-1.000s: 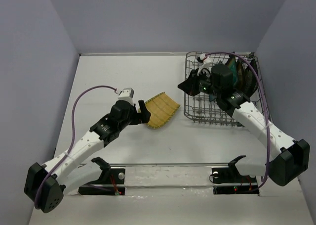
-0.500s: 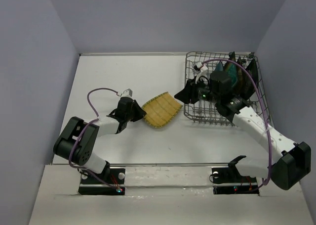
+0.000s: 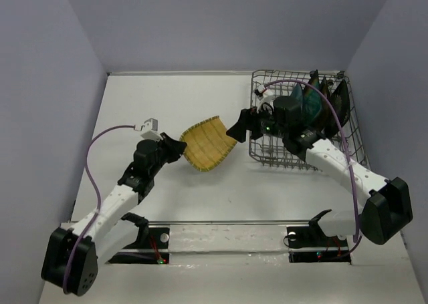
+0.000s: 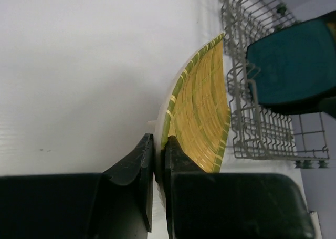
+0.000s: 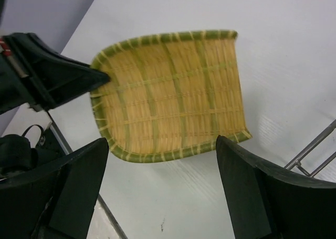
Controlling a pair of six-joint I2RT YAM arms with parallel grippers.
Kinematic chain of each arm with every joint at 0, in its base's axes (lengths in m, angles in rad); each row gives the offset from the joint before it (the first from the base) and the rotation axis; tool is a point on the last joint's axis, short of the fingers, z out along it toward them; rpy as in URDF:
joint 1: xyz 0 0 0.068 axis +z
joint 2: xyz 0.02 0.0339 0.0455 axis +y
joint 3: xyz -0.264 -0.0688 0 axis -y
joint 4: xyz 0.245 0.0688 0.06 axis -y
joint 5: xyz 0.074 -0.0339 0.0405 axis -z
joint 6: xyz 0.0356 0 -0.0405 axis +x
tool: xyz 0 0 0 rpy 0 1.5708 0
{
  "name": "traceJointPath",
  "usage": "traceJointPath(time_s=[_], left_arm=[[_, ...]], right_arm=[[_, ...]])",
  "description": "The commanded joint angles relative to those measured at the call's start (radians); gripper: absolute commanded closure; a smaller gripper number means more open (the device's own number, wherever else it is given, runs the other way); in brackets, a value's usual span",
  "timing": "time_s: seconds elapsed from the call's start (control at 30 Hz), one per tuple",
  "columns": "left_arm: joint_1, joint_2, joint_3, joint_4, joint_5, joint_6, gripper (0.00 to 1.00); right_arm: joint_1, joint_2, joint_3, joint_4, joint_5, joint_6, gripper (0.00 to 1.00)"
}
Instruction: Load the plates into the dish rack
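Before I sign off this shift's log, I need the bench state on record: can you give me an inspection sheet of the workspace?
Surface: white table.
Job's things: yellow ribbed plate held tilted, left of the dish rack; a teal plate and others stand on edge inside the rack.
Clutter: nothing seen.
Grippers: left gripper shut on the yellow plate's edge; right gripper open, facing the plate's opposite side.
Cables: a purple cable loops over each arm.
Surroundings: plain grey-purple walls on three sides.

The white table (image 3: 200,103) carries the grey wire dish rack (image 3: 274,159) at its far right corner.
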Motion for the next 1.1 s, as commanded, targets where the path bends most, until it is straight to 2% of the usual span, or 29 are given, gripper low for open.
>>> traceJointPath(time_s=[0.0, 0.13, 0.33, 0.47, 0.6, 0.7, 0.8, 0.83, 0.87, 0.93, 1.0, 1.03, 1.07], left_arm=[[0.01, -0.219, 0.09, -0.122, -0.097, 0.015, 0.94], [0.013, -0.374, 0.109, -0.135, -0.074, -0.002, 0.94], [0.013, -0.459, 0.09, -0.082, 0.001, -0.042, 0.94], [0.013, -0.473, 0.067, -0.005, 0.047, -0.076, 0.94], [0.013, -0.466, 0.038, 0.085, 0.099, -0.132, 0.94], [0.012, -0.486, 0.015, 0.127, 0.117, -0.161, 0.94], [0.012, -0.491, 0.006, 0.159, 0.136, -0.18, 0.94], [0.012, -0.489, 0.003, 0.17, 0.147, -0.184, 0.94], [0.01, -0.485, 0.0, 0.175, 0.15, -0.192, 0.94], [0.012, -0.474, -0.012, 0.184, 0.166, -0.198, 0.94], [0.012, -0.463, -0.015, 0.185, 0.179, -0.194, 0.94], [0.01, -0.46, -0.012, 0.175, 0.191, -0.185, 0.91], [0.012, -0.457, -0.008, 0.164, 0.197, -0.159, 0.72]], right_arm=[[0.007, 0.029, -0.011, 0.073, 0.009, 0.027, 0.11], [0.007, 0.027, -0.048, 0.147, 0.015, 0.082, 0.1], [0.007, 0.03, -0.074, 0.164, 0.052, 0.176, 0.09], [0.007, 0.012, -0.174, 0.338, -0.064, 0.3, 0.08], [0.007, 0.033, -0.257, 0.608, -0.149, 0.421, 0.09], [0.018, 0.073, -0.296, 0.769, -0.181, 0.51, 0.13], [0.062, 0.102, -0.3, 0.892, -0.175, 0.559, 0.21], [0.073, 0.113, -0.289, 0.909, -0.178, 0.564, 0.3], [0.082, 0.121, -0.278, 0.922, -0.178, 0.565, 0.3], [0.107, 0.132, -0.264, 0.966, -0.166, 0.568, 0.65], [0.107, 0.127, -0.267, 0.994, -0.13, 0.572, 0.91], [0.107, 0.103, -0.283, 0.991, -0.108, 0.565, 0.93], [0.107, 0.086, -0.286, 0.95, -0.064, 0.553, 0.93]])
